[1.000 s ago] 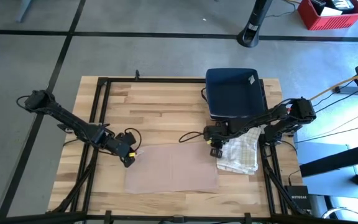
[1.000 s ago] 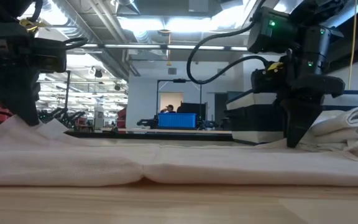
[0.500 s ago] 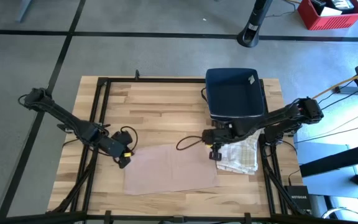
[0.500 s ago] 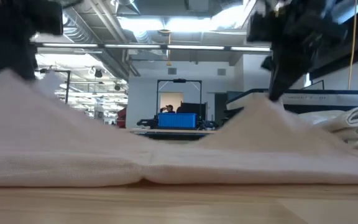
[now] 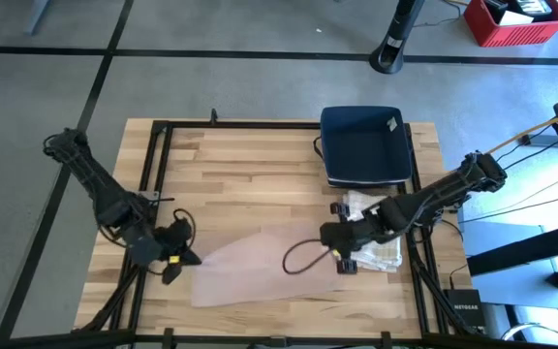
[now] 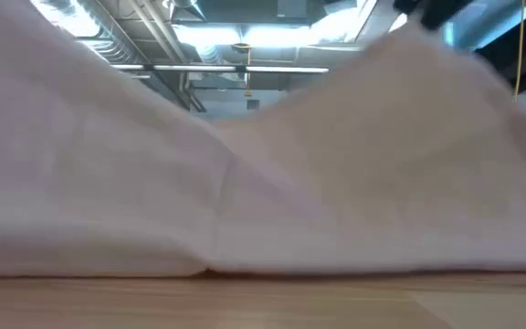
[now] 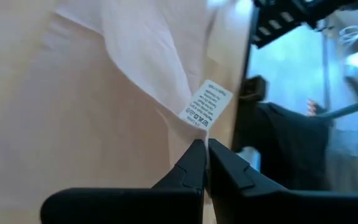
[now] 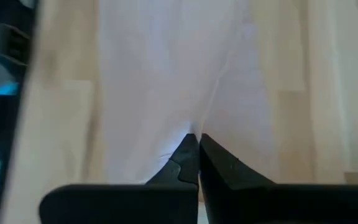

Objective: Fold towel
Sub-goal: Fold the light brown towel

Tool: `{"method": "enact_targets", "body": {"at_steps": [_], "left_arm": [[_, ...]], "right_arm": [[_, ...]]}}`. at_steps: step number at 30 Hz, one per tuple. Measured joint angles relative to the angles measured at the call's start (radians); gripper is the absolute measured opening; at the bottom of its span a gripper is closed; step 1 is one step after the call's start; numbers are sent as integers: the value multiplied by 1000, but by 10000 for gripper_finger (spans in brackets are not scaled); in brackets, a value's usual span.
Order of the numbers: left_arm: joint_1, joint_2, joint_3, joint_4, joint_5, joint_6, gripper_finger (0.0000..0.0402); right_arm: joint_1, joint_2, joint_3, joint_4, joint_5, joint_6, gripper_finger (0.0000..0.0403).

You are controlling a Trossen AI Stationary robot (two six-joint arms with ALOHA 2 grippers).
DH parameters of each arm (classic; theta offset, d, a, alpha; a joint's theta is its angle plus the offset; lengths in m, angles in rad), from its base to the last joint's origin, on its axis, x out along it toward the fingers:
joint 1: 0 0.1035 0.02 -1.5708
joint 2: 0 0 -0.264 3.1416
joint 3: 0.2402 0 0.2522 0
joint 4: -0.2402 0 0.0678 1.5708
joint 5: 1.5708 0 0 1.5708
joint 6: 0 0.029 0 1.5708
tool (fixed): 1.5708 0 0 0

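A pale pink towel (image 5: 269, 267) lies across the near middle of the wooden table, its near edge (image 6: 208, 268) on the wood. Its two far corners are raised, so the cloth slopes up on both sides in the low view. My left gripper (image 5: 187, 259) is shut on the far left corner and my right gripper (image 5: 333, 244) on the far right corner. A white care label (image 7: 206, 104) hangs at the left corner, just past my left gripper's fingertips (image 7: 205, 149). In its wrist view my right gripper (image 8: 197, 142) is shut on the cloth. My left gripper pinches the towel's far left corner (image 7: 194, 127) between its two fingers, right at the care label, slanting down from the table's left. The corner is lifted and the cloth falls away from it to the table. My right gripper pinches the towel's far right corner (image 8: 194, 127) between its two fingers, slanting down from the table's right. The cloth hangs from the fingers in a soft ridge down to the table; one layer or several, I cannot tell.
A navy tray (image 5: 364, 145) stands at the far right of the table. A stack of folded white towels (image 5: 381, 247) lies just right of my right gripper. A black frame (image 5: 153, 155) runs around the table top. Bare wood lies between the towel and the far edge.
Both grippers have risen and come toward the table's near edge, carrying the towel's far corners with them. The far half of the towel has lifted off the wood and now slopes up steeply, while the near edge has stayed on the table.
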Motion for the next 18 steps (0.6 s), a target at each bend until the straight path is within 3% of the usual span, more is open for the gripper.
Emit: {"method": "enact_targets", "body": {"at_steps": [8, 13, 18], "left_arm": [[-185, 6, 6, 4, -84, -171, 1], [-239, 5, 6, -27, -211, -195, 1], [-210, 6, -10, -112, -244, -236, 1]], "right_arm": [[138, 0, 37, 1, -3, 109, 2], [184, 0, 37, -2, 90, 142, 2], [156, 0, 16, -25, 216, 118, 2]]}}
